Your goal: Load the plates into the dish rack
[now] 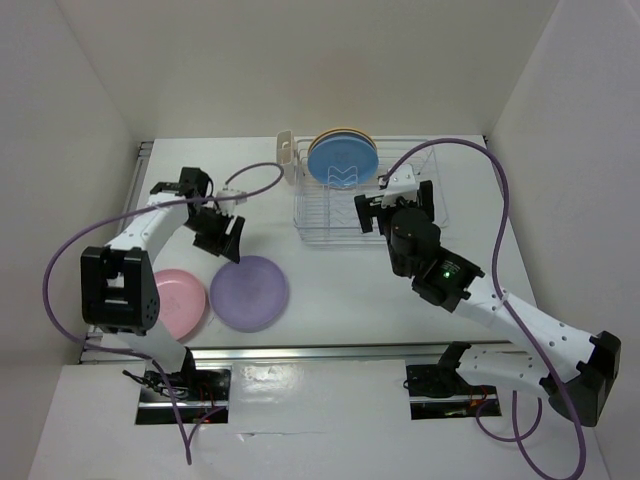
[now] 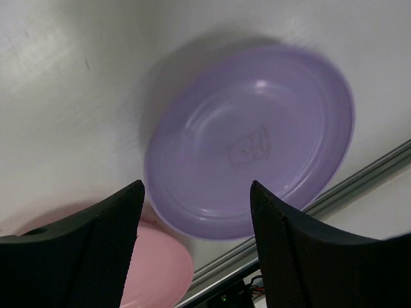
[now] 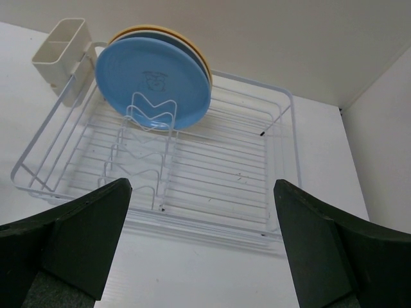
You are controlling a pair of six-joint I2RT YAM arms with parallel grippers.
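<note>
Both jaw pairs gape: left gripper (image 2: 196, 192) over purple plate (image 2: 250, 141) beside pink plate (image 2: 157, 269), right gripper (image 3: 200, 189) facing dish rack (image 3: 218, 167).

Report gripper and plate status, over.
Left gripper open above purple plate. Right gripper open, empty, facing dish rack. Blue plate racked; pink plate lying flat. Nothing blocking.

The dish rack (image 1: 400, 215) is set at the far middle of the tabletop (image 1: 330, 270). The cutlery holder (image 1: 288, 160) is hung on its left end, and upright plates (image 1: 343, 160) are slotted one behind another just right of that holder. Two more plates are laid flat at the near left, the outer plate (image 1: 178, 302) just left of the inner plate (image 1: 249, 292), their rims meeting.
</note>
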